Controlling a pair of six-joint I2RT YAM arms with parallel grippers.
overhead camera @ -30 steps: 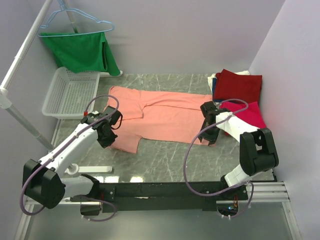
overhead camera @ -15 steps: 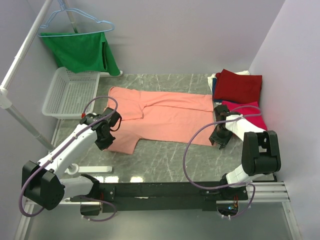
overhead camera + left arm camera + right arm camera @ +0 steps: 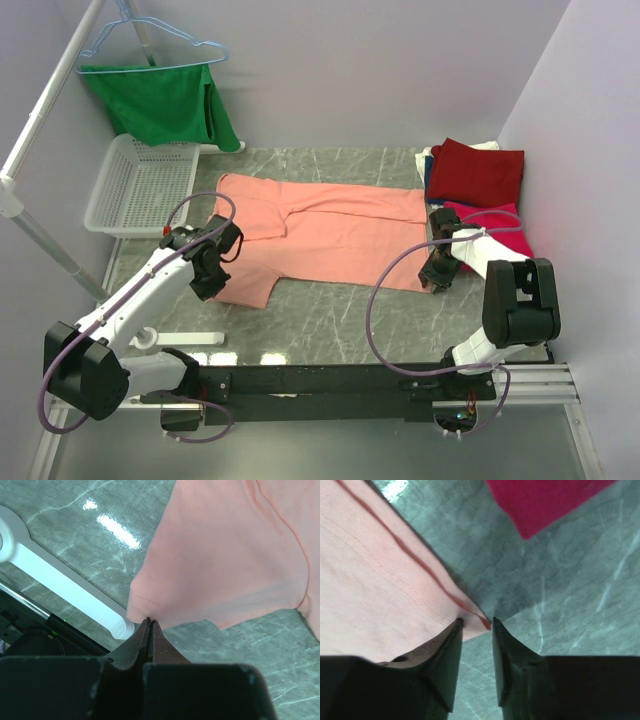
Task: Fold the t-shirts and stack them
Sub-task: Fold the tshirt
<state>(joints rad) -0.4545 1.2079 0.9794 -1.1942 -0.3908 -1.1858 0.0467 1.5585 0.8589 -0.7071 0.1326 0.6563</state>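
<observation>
The salmon-pink t-shirt [image 3: 330, 225] lies spread flat across the middle of the table. My left gripper [image 3: 214, 284] is at its near-left sleeve; in the left wrist view the jaws [image 3: 149, 621] are shut, pinching the sleeve's hem [image 3: 150, 605]. My right gripper [image 3: 436, 280] is at the shirt's near-right corner; in the right wrist view it [image 3: 476, 622] is open, with that corner [image 3: 470, 617] between the fingertips. The dark red t-shirt [image 3: 476, 170] lies folded at the far right. The crimson-pink t-shirt [image 3: 502, 232] lies just in front of it and also shows in the right wrist view [image 3: 540, 500].
A white mesh basket [image 3: 140, 185] stands at the far left. A green garment [image 3: 165, 105] hangs on a light-blue hanger [image 3: 150, 45] behind it. A slanting white pole [image 3: 45, 245] runs along the left. A white bar [image 3: 190, 340] lies by the left arm's base.
My right gripper has moved slightly outward at the shirt's near-right corner, and the cloth there now lies flat. My left gripper has barely shifted.
</observation>
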